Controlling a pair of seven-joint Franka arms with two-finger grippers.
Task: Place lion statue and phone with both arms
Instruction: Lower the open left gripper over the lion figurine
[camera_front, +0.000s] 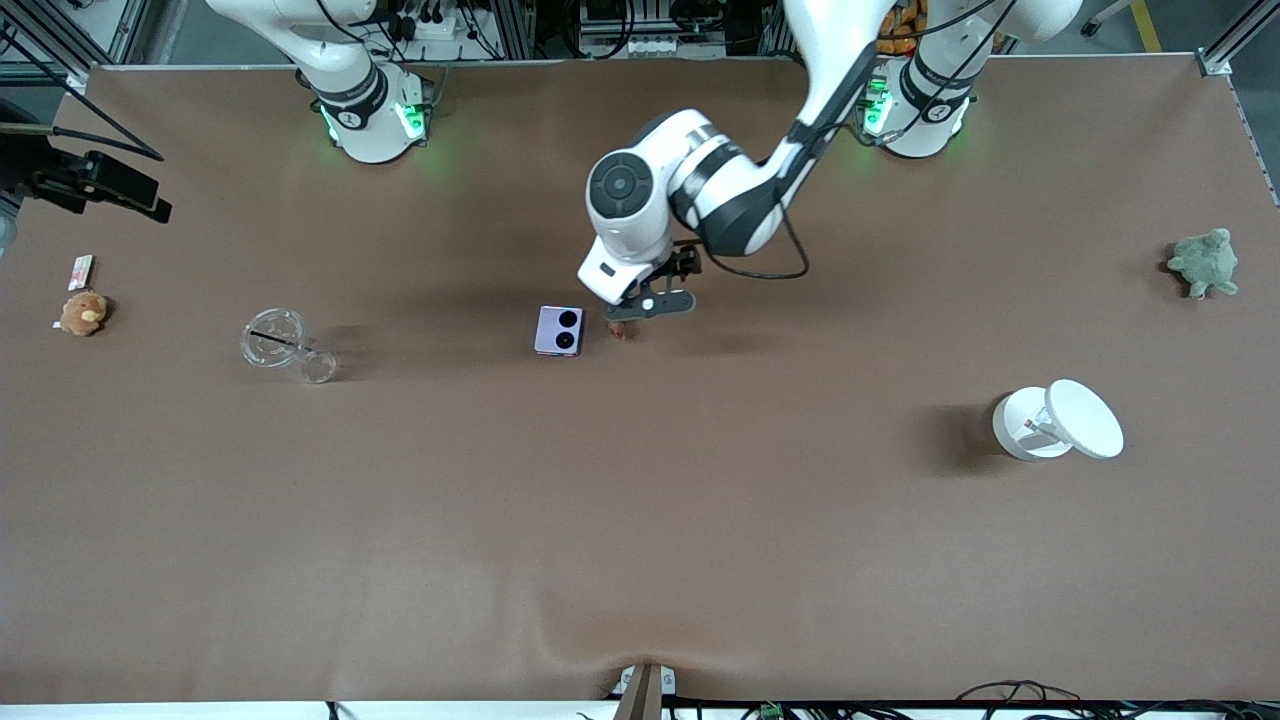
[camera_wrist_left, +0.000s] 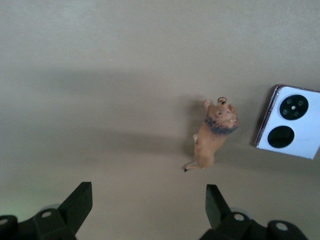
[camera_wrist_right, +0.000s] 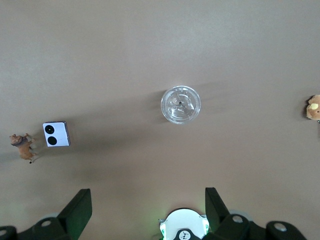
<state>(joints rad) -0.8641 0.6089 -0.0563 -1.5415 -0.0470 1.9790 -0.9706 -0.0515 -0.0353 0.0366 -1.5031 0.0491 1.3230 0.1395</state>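
The lion (camera_wrist_left: 215, 134) lies on the table (camera_front: 640, 520) just beside the phone (camera_front: 559, 330), toward my left arm's end, the two apart. My left gripper (camera_wrist_left: 148, 200) hangs over the table by the lion, fingers spread and empty; the lion sits off-centre, nearer one fingertip (camera_wrist_left: 214, 199). I judge this the approach to the lion grasp: next I must centre over it, then descend and close. My right gripper (camera_wrist_right: 148, 200) waits up high, open, in front of its own base.
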